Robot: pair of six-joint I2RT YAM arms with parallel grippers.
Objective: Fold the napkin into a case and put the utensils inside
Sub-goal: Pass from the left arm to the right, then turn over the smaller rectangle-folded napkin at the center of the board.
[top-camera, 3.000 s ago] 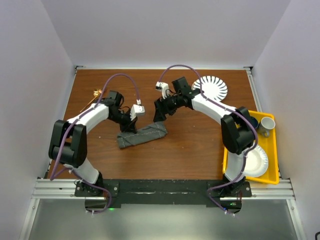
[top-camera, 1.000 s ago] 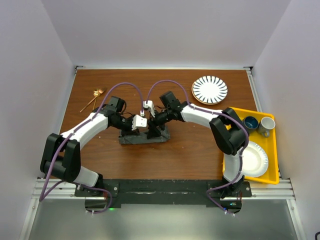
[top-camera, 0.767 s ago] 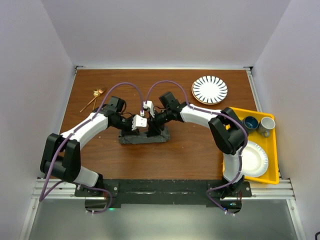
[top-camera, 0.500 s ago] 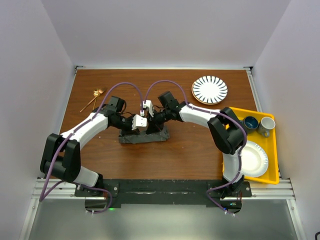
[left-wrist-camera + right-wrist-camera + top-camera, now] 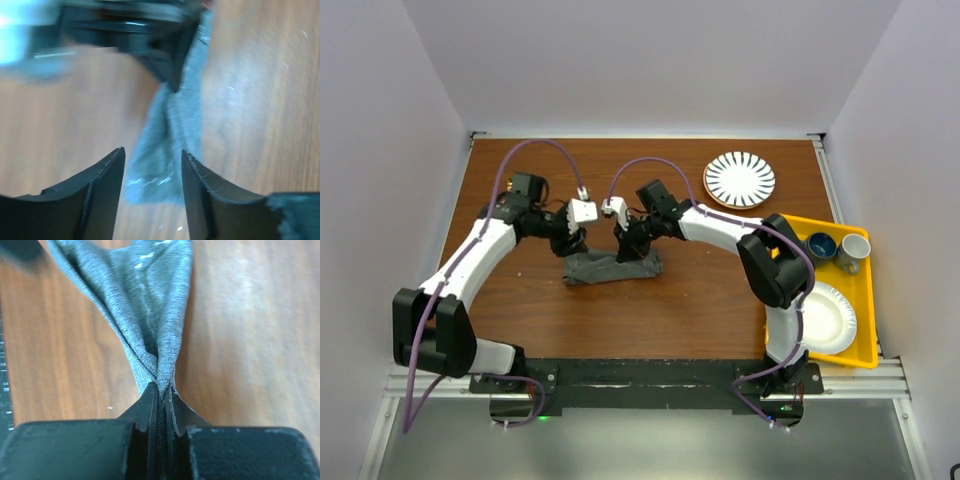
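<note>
Our right gripper (image 5: 161, 394) is pinching a bunched fold of the napkin (image 5: 145, 300), jaws clamped tight on the grey fabric, and that end is still on the wood. The rest is lying crumpled in a strip mid-table (image 5: 720, 290). We're hovering our left gripper (image 5: 152, 192) near the other end, jaws partway apart, gripping nothing.

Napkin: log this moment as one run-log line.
napkin: bunched strip | right end effector: shut on napkin | left end effector: open, above napkin, holding nothing
</note>
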